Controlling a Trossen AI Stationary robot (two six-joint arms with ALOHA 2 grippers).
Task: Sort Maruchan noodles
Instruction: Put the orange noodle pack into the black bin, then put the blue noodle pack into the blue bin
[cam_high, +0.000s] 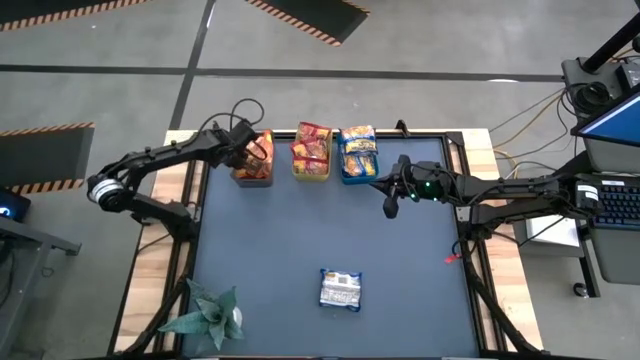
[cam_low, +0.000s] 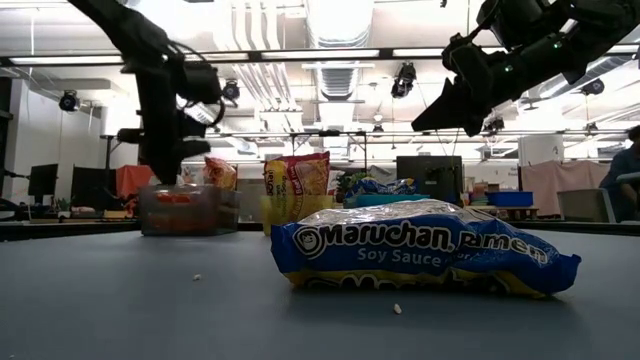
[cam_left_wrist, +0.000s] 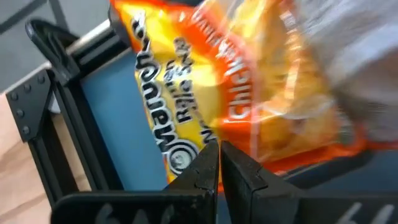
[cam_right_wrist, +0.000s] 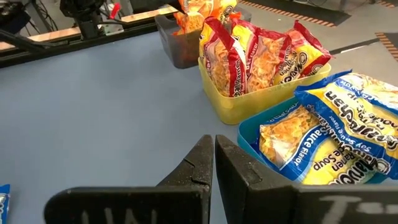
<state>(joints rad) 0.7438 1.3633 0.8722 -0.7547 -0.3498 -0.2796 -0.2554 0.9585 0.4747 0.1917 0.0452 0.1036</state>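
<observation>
Above the grey bin (cam_high: 252, 172) at the far left of the row, the left pincer (cam_high: 243, 150) hangs with its fingers pressed together and nothing between them. Its wrist view looks straight down past the shut fingertips (cam_left_wrist: 217, 163) onto an orange chicken-flavour packet (cam_left_wrist: 249, 93) lying in that bin, close beneath them; whether the tips touch the wrapper cannot be told. In the low view the same pincer (cam_low: 160, 165) stands just over the bin's rim.

The right pincer (cam_high: 389, 205) is also closed and empty, held in the air over the tabletop (cam_high: 270, 260) just in front of the blue bin (cam_high: 358, 160). Its wrist view shows the shut fingers (cam_right_wrist: 214, 163) above bare dark surface, with the bins beyond.

The three bins sit side by side along the far edge. The grey one holds orange packets, the yellow bin (cam_high: 312, 160) in the middle holds red packets (cam_right_wrist: 261, 56) standing on edge, and the blue one holds blue-and-yellow packets (cam_right_wrist: 336, 130) piled above its rim.

One packet (cam_high: 340, 291) lies flat alone on the near middle of the tabletop, well apart from the bins and both arms; the low view shows its blue soy sauce wrapper (cam_low: 425, 258). A green leafy plant (cam_high: 208, 315) sits at the near left corner.
</observation>
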